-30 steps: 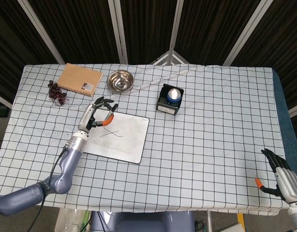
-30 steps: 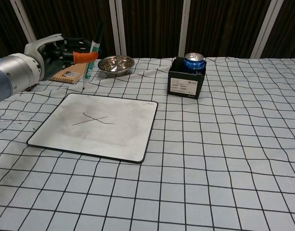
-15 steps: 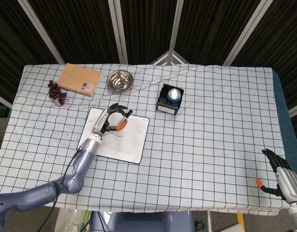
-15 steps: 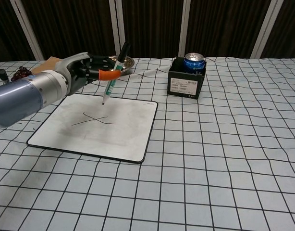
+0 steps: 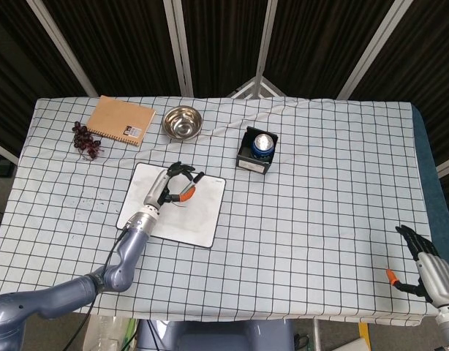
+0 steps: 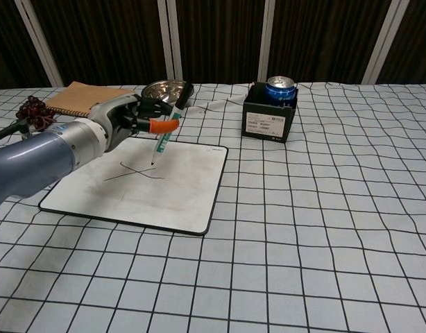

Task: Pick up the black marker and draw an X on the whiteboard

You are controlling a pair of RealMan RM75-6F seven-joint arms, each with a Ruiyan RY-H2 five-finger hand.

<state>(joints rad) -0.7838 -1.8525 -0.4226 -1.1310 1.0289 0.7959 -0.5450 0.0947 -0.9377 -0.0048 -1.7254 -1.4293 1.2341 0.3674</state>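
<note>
The whiteboard (image 5: 199, 219) (image 6: 171, 198) lies on the checked table, left of centre, with a thin black X (image 6: 135, 173) drawn on its left half. My left hand (image 5: 172, 189) (image 6: 133, 119) hovers over the board and grips the black marker (image 6: 166, 132), which has a black cap end and a green-and-white barrel. The marker is tilted, with its tip pointing down just above the board, right of the X. My right hand (image 5: 427, 269) rests at the table's near right corner, holding nothing, with fingers apart.
A black box (image 6: 271, 111) holding a blue can (image 5: 258, 150) stands right of the board. Behind the board are a steel bowl (image 5: 183, 121) (image 6: 157, 89), a brown notebook (image 5: 121, 121) (image 6: 81, 97) and dark grapes (image 5: 86, 139) (image 6: 33, 109).
My left hand has swung right from the board's far left corner to over its middle and lowered, bringing the marker tip down close to the board. The right hand has not moved.
</note>
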